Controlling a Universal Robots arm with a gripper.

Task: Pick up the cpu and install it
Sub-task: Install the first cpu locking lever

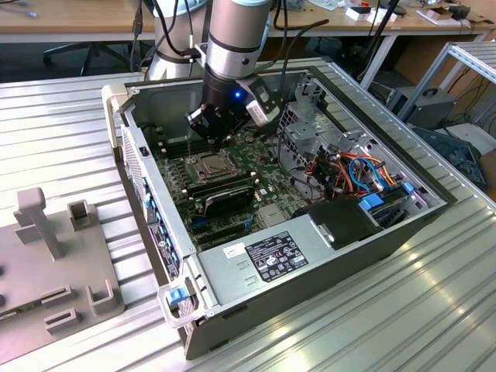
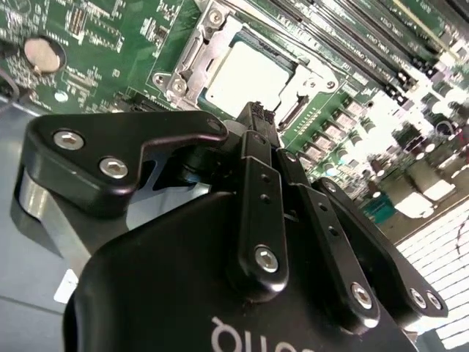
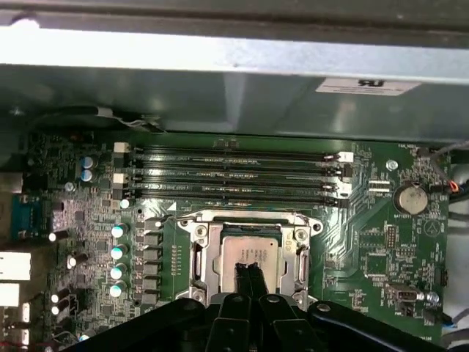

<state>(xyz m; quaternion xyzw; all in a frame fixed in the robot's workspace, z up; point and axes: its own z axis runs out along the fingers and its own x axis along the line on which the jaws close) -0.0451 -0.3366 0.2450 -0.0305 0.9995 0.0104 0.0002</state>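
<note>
The cpu (image 3: 248,248) lies flat in the socket, its dull silvery face up, ringed by the socket's metal frame (image 3: 199,249) on the green motherboard (image 3: 366,249). My gripper (image 3: 249,273) hangs just above it with both black fingers pressed together and nothing between them. In the second wrist view the fingertips (image 2: 256,117) end at the edge of the cpu (image 2: 245,77). In the exterior view the gripper (image 1: 205,133) hovers inside the open computer case, just above the cpu (image 1: 211,163).
Long memory slots (image 3: 234,176) run beside the socket, and a coin battery (image 3: 410,198) sits on the board. A long black card (image 1: 225,194), a power supply (image 1: 271,260) and coloured cables (image 1: 349,170) crowd the case. A grey fixture (image 1: 54,256) stands at the exterior view's left.
</note>
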